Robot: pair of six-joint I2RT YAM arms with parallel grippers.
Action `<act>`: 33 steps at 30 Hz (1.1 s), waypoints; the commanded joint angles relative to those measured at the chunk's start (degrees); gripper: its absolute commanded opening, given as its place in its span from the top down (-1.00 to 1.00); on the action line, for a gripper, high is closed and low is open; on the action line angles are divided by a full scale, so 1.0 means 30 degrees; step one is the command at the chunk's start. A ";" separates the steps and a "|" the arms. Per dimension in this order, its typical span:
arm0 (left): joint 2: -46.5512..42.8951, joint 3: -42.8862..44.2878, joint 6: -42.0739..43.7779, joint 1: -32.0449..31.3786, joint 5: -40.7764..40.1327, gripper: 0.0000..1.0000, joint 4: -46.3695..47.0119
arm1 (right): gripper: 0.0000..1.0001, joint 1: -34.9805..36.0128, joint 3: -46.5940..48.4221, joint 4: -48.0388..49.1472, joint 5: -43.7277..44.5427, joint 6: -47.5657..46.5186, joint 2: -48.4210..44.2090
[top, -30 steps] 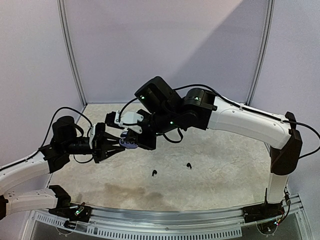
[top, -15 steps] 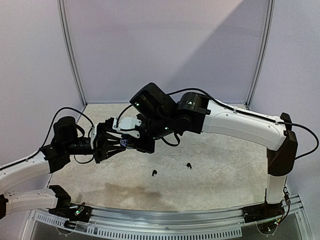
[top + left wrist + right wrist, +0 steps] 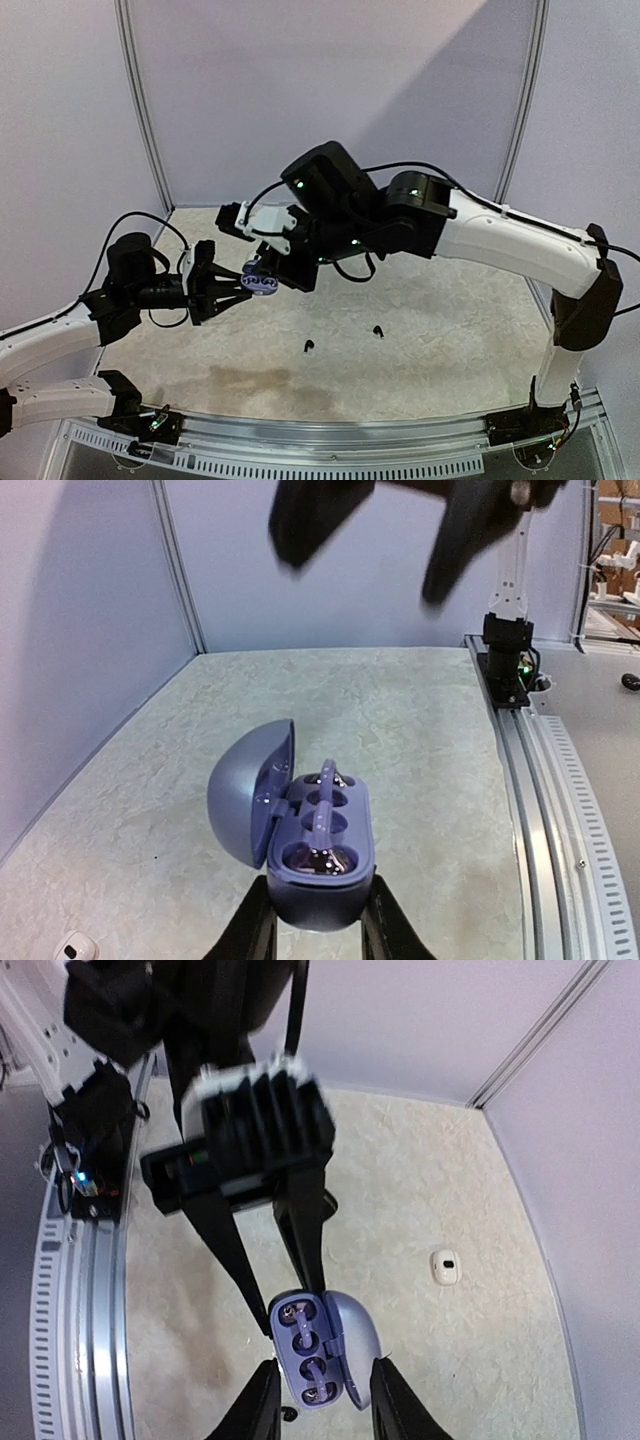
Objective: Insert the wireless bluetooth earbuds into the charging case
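Observation:
The lavender charging case hangs above the table with its lid swung open, and my left gripper is shut on its base. Its wells face up, with lavender pieces and shiny contacts inside. My right gripper hovers just above the case, jaws partly open, holding nothing. Two black earbuds lie on the table in front of the arms. One of the black earbuds shows below the case in the right wrist view. A small white box lies farther off.
The speckled table is walled by pale panels at the back and sides. A metal rail runs along its near edge, with the right arm's base on it. The white box also shows at the left wrist view's bottom corner.
My right gripper was down at the case a second ago; it has opened and lifted up and back. The left gripper still holds the case in the same place.

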 commanded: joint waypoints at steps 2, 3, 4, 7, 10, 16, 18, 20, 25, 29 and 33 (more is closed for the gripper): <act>0.0752 0.0430 -0.0290 -0.0091 -0.0418 1.00 -0.0246 | 0.35 -0.0664 -0.1072 0.3162 -0.1411 0.2348 -0.2463; 0.0814 0.0572 0.0011 -0.0082 -0.0440 1.00 -0.0486 | 0.31 -0.0803 -0.1582 0.3829 -0.0919 0.2803 -0.2639; 0.0843 0.0762 0.0708 -0.0056 -0.0432 1.00 -0.0994 | 0.27 -0.0934 -0.1905 0.4407 0.0638 0.3432 -0.2782; 0.0730 0.1325 0.3037 -0.0053 -0.0457 1.00 -0.2469 | 0.21 -0.1192 -0.1664 0.5110 0.4329 0.5300 -0.1955; 0.0464 0.1982 0.5079 -0.0081 -0.1361 1.00 -0.3686 | 0.20 -0.1158 -0.0280 0.4771 0.6290 0.6657 0.0010; -0.0247 0.2233 0.8486 -0.0313 -0.3452 1.00 -0.4783 | 0.24 -0.0738 -0.0266 0.4694 0.4946 0.9597 0.2235; -0.0386 0.2079 0.8389 -0.0301 -0.4733 1.00 -0.4456 | 0.23 -0.0142 -0.1156 0.4457 0.5499 0.9719 0.2089; -0.0529 0.2003 0.7470 -0.0153 -0.5497 1.00 -0.3512 | 0.23 0.0278 -0.2154 0.4328 0.6136 0.9874 0.1473; -0.1208 0.1393 0.5730 0.0094 -0.4931 1.00 -0.3766 | 0.22 0.0295 -0.5877 0.5905 0.7600 1.1459 -0.1144; -0.1599 0.1114 0.2951 0.0178 -0.5345 1.00 -0.3939 | 0.21 -0.0312 -0.5752 0.4557 0.8212 1.1624 -0.2073; -0.2265 0.1027 -0.1006 0.0255 -0.5756 1.00 -0.4688 | 0.15 -0.2723 -0.7067 0.2816 0.6355 1.4067 -0.2908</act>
